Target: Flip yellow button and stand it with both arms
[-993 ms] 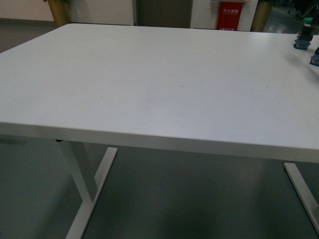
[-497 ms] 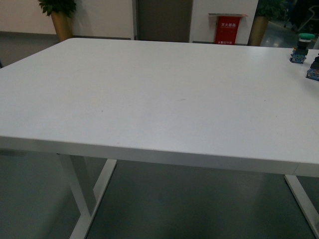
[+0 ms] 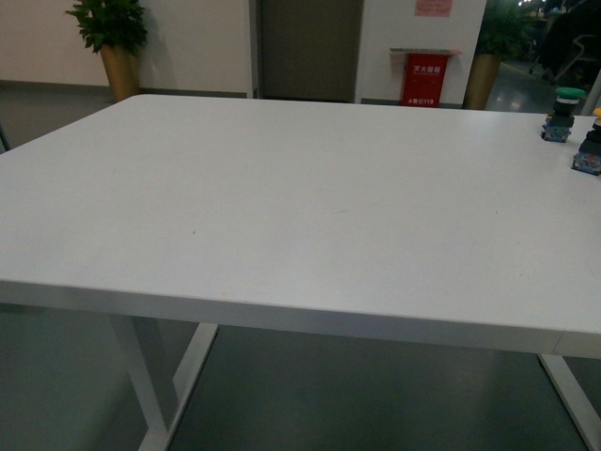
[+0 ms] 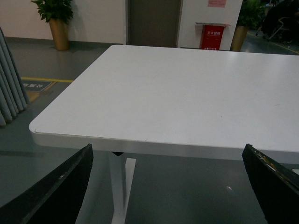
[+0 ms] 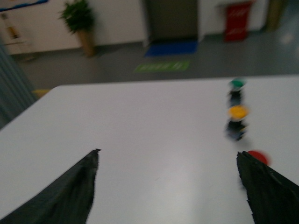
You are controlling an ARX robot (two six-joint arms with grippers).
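Note:
The yellow button (image 5: 238, 122) stands cap-up on the white table (image 5: 140, 121) in the blurred right wrist view, with a yellow cap over a dark body. It lies ahead of my open right gripper (image 5: 168, 186), towards its far finger, and nothing is between the fingers. In the front view the yellow button (image 3: 589, 150) is cut off by the right edge of the picture. My left gripper (image 4: 168, 186) is open and empty, hanging over the floor just off the table's near edge (image 4: 140, 142). Neither arm shows in the front view.
A green-capped switch (image 3: 561, 113) stands just beyond the yellow one, also seen as the green-capped switch (image 5: 237, 91) from the right wrist. A red cap (image 5: 258, 157) lies nearer, beside my right finger. A potted plant (image 3: 113, 47) and a red box (image 3: 424, 68) stand past the table.
The front view has tilted upward: the table and both switches sit lower in the picture and more of the far wall shows. No arm has come into that view.

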